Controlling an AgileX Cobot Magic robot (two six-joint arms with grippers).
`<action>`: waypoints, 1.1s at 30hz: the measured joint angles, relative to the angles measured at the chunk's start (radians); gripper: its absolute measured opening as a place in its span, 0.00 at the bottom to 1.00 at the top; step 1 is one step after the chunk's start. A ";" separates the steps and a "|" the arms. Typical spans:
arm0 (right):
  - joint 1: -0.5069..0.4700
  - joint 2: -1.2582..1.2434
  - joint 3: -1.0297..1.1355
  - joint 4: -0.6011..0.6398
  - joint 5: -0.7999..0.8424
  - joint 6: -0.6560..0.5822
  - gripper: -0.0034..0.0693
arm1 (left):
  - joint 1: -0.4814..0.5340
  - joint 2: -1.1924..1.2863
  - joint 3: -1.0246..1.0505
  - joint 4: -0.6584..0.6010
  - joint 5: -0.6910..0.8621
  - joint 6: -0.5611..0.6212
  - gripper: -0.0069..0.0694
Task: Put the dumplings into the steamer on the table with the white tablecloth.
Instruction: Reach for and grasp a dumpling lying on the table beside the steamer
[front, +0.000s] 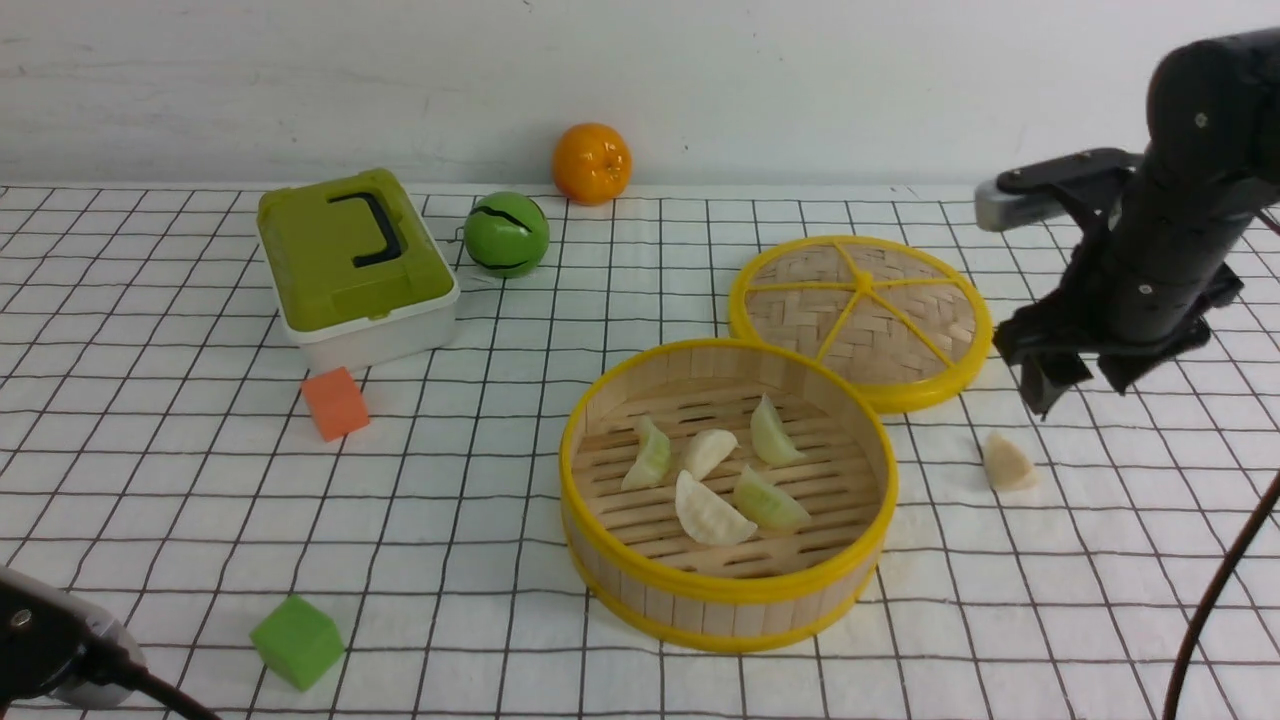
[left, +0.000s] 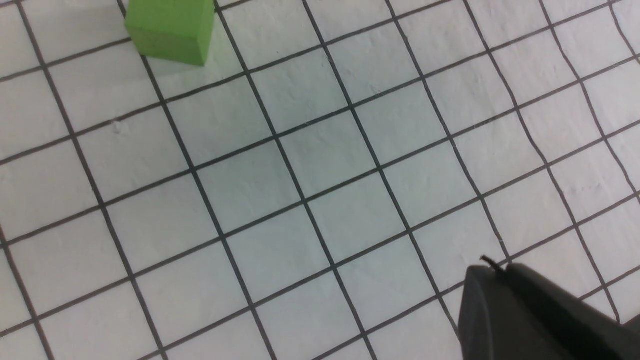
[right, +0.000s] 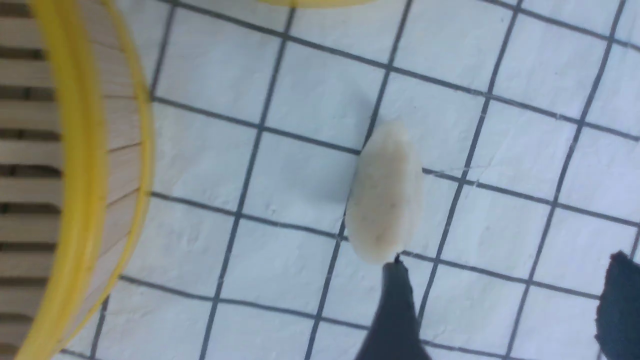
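Note:
The steamer (front: 728, 600) stands mid-table on the white grid tablecloth (front: 150, 480). Several cream and pale green dumplings (front: 712, 512) lie on its slatted floor. One cream dumpling (front: 1008, 462) lies on the cloth to the steamer's right; it also shows in the right wrist view (right: 385, 195). My right gripper (front: 1085, 385) is open and empty, hovering above and slightly right of that dumpling. In the right wrist view the right gripper (right: 505, 280) has one fingertip beside the dumpling's end, with the steamer's rim (right: 80, 175) at the edge. My left gripper (left: 495, 272) is shut and empty over bare cloth.
The flat woven lid (front: 862, 320) lies behind the steamer on its right. A green box (front: 355, 265), a green ball (front: 506, 234) and an orange (front: 592, 163) stand at the back. An orange cube (front: 335, 403) and a green cube (front: 297, 642) (left: 170, 30) sit on the left.

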 joint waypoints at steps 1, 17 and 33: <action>-0.012 0.020 0.000 0.021 -0.011 -0.016 0.73 | 0.000 0.000 0.000 0.000 -0.003 0.000 0.12; -0.010 0.199 -0.003 0.078 -0.147 -0.067 0.37 | 0.000 0.000 0.000 -0.032 -0.019 -0.004 0.12; 0.220 -0.046 -0.106 0.171 0.083 -0.210 0.36 | 0.000 0.000 0.000 -0.022 -0.056 0.000 0.14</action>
